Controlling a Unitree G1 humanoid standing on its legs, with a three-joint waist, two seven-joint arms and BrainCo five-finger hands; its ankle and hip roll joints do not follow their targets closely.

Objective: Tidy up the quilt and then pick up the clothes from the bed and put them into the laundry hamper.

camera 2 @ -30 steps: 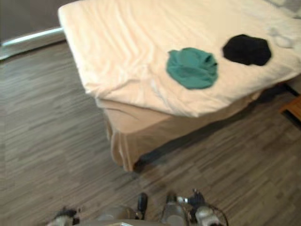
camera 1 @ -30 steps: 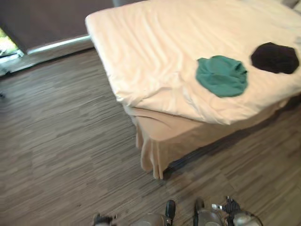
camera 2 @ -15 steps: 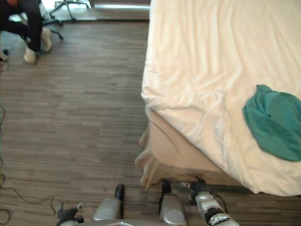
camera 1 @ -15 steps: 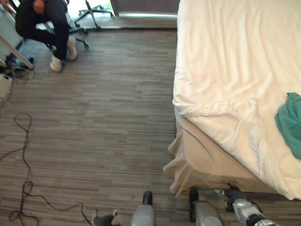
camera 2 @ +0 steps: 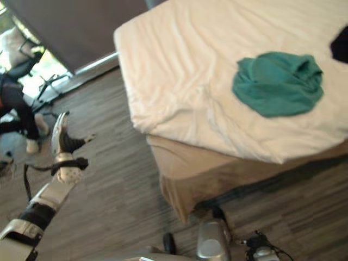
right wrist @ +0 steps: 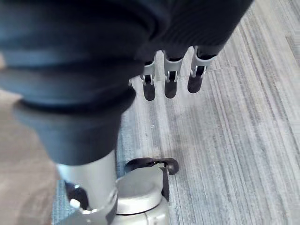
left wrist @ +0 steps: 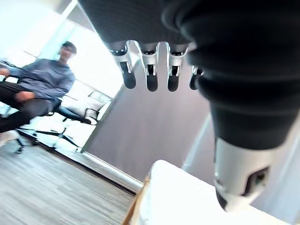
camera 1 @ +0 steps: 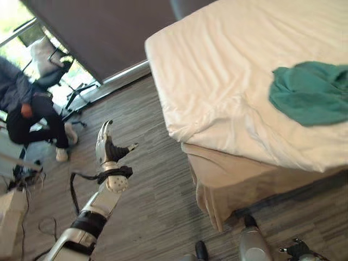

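Your left hand is raised over the wood floor, well off the bed's near corner, fingers straight and spread, thumb out to the side, holding nothing. In the left wrist view its fingers hang loose in a row with the room beyond them.

Your right hand hangs low above the floor; in its wrist view the fingers are relaxed and nothing sits between them.

The cream quilt covers the bed. It lies mostly flat, with creases and a bunched fold near the corner closest to you, its edge hanging over the tan bed skirt.

A green garment lies crumpled on top of the quilt, near the bed's near edge, apart from both hands. Just past it, at the edge of the right eye view, you can see a bit of a black garment, also on the quilt.

A person in dark clothes sits on an office chair by the window, well apart from the bed.
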